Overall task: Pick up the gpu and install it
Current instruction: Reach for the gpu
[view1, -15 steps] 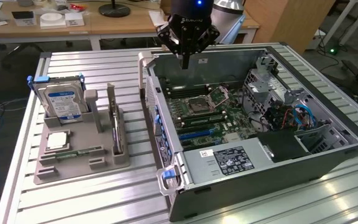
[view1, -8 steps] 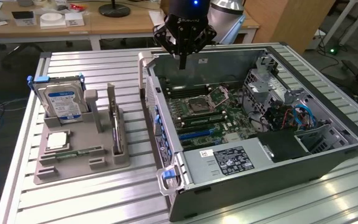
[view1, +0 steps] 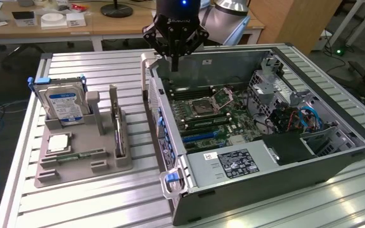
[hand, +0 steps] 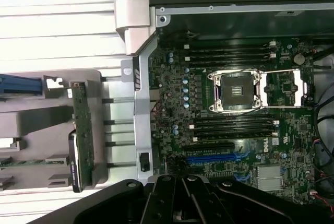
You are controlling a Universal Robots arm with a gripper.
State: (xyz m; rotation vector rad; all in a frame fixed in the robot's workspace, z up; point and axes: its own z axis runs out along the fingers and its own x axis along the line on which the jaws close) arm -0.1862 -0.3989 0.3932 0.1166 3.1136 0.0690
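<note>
Gripper [view1: 175, 65]: was seen closed and empty, in the upper middle of the exterior view, above the open computer case [view1: 252, 192].
Gpu [view1: 114, 121]: was stood on edge in the grey holder [view1: 81, 167] at the exterior view's left, well apart from the gripper.
Hard drive [view1: 65, 104]: was seated upright in the same holder, further left.

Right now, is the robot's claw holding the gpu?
No, the gpu stands upright in the gray holder, while the gripper hangs shut above the open computer case.
</note>
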